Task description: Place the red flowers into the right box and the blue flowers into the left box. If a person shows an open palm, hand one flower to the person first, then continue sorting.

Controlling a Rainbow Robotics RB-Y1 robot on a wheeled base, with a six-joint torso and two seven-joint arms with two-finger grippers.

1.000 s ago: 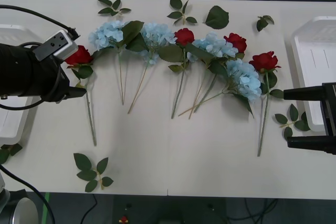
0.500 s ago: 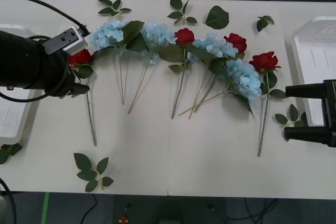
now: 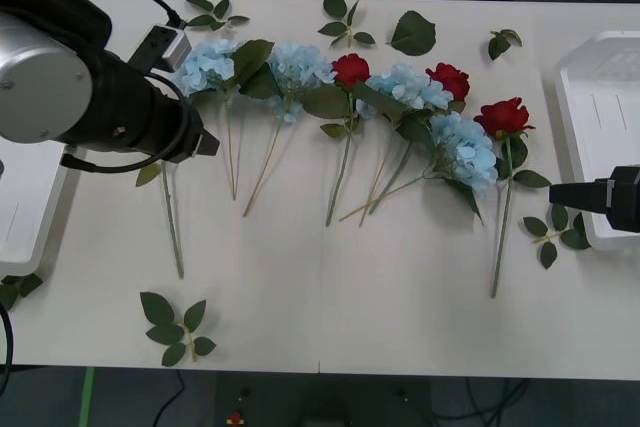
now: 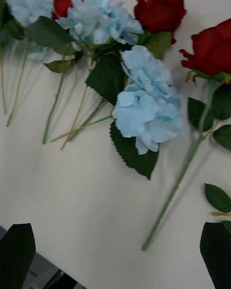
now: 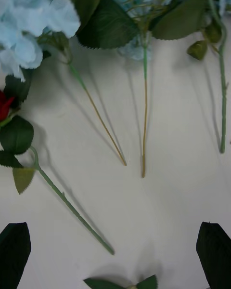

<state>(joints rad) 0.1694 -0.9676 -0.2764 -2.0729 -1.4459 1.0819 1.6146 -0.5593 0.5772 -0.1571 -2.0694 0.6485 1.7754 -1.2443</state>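
Across the white tabletop (image 3: 400,317), red flowers (image 3: 503,117) and blue flowers (image 3: 463,150) lie in a loose arc, blooms toward the far edge and stems fanned toward the robot. None lies in either box. The left arm reaches over the arc's left end, covering the leftmost rose's bloom; its stem (image 3: 173,227) runs out from under the arm. The left gripper (image 5: 115,250) hovers above the upper part of the leftmost rose's stem, jaws wide and empty. The right gripper (image 4: 120,255) moves near the tabletop's right edge, beside the right box (image 3: 600,107), jaws wide and holding nothing. The left box (image 3: 30,217) sits at the left edge, partly behind the left arm. Loose leaf sprigs (image 3: 175,327) are scattered along the far edge, near the front-left corner and beside the right box.

The left wrist view shows two tan hydrangea stems (image 5: 143,125) ending close together, and a sliver of the hidden rose's red beside its green stem. The right wrist view shows the rightmost blue cluster lying over a large dark leaf (image 4: 132,154), with the rightmost rose's stem passing just beside it.
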